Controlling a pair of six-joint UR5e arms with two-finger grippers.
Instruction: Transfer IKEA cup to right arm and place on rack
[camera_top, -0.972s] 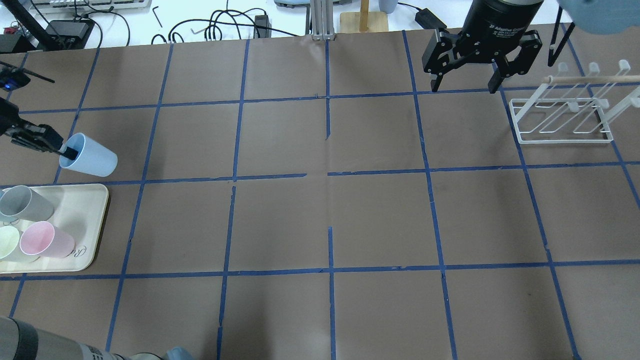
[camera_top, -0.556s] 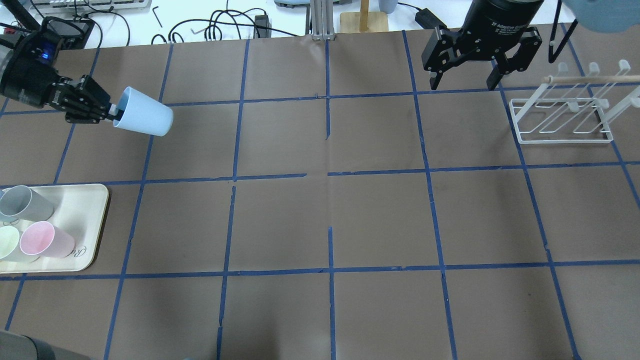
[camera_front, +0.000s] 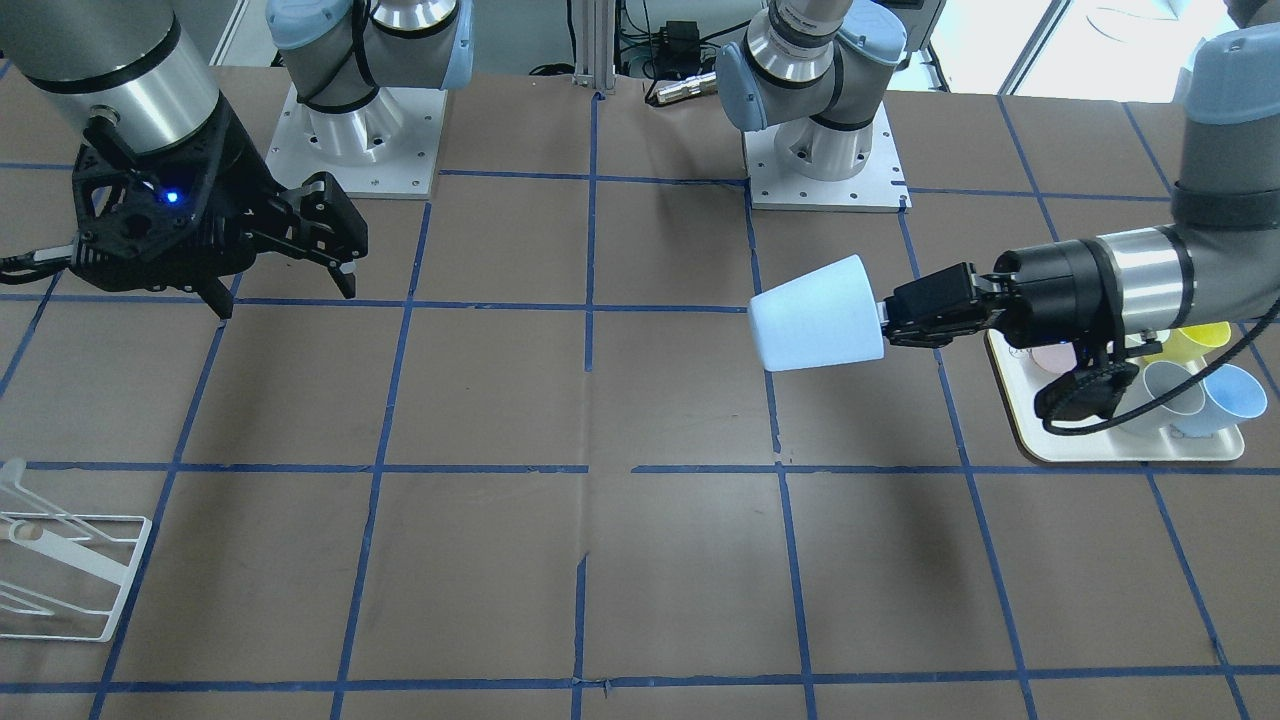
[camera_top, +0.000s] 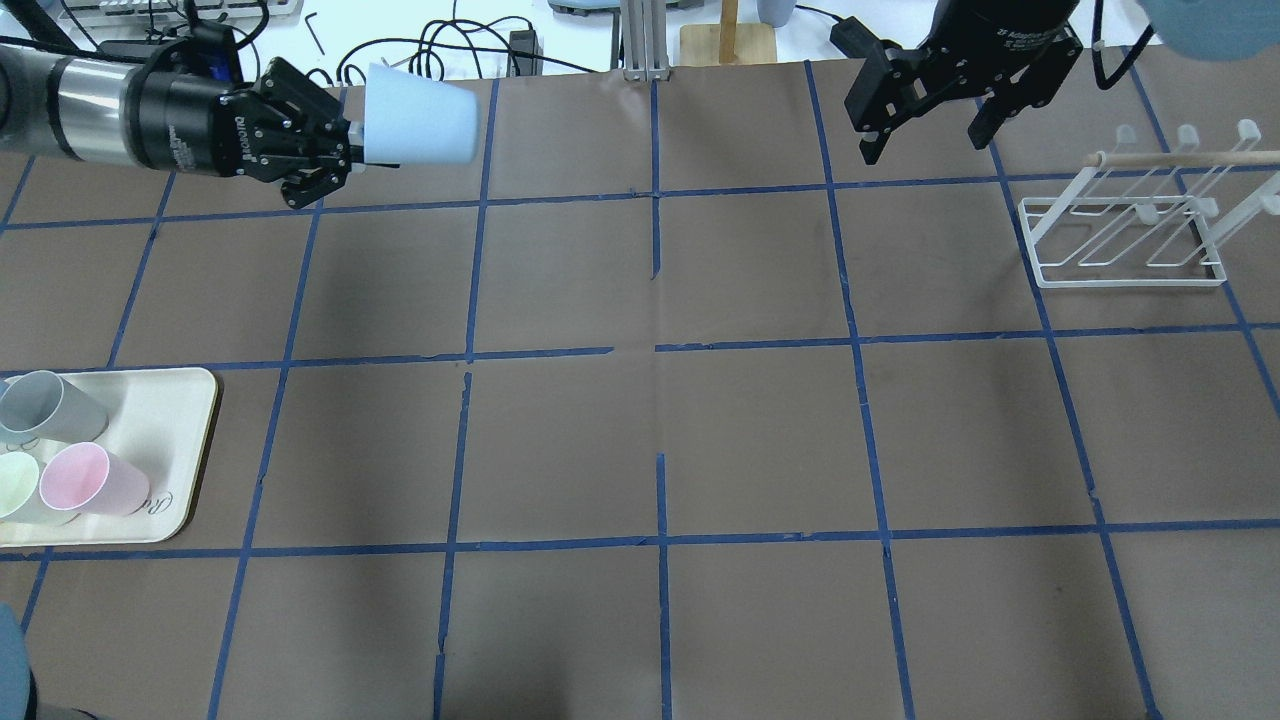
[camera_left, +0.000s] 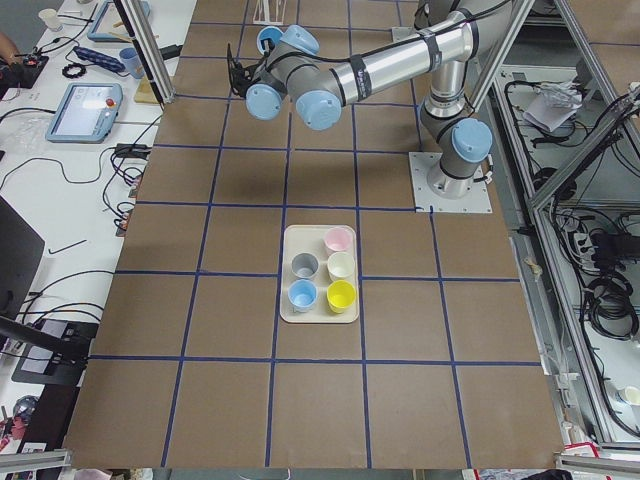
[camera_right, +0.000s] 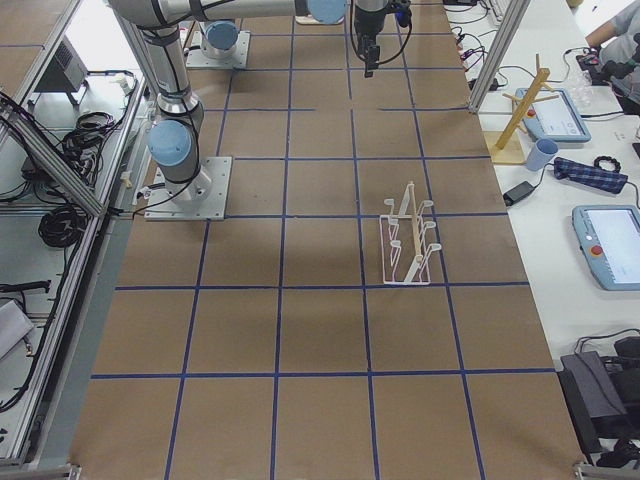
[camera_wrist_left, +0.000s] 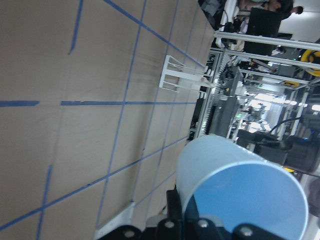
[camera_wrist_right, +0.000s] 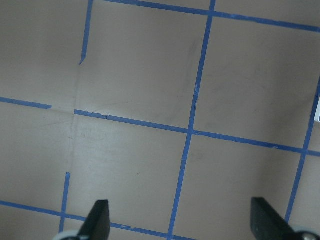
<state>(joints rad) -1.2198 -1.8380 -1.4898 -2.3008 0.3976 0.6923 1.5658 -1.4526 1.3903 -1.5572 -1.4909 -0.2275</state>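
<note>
Holding the cup (camera_top: 420, 127): left gripper (camera_top: 355, 150), pinched on the rim.
Cup: held sideways in the air, over the desk (camera_top: 650, 440).
Right gripper (camera_top: 922, 145): spread wide, near the rack (camera_top: 1130, 285).

From across the bench the rack (camera_front: 60, 575) runs off the left edge, and the left arm (camera_front: 1140, 270) covers part of the tray (camera_front: 1180, 453) and its cups. The right wrist camera catches only the tips of the right gripper (camera_wrist_right: 182, 222), and the left wrist camera crops the IKEA cup (camera_wrist_left: 215, 160) along the bottom.
</note>
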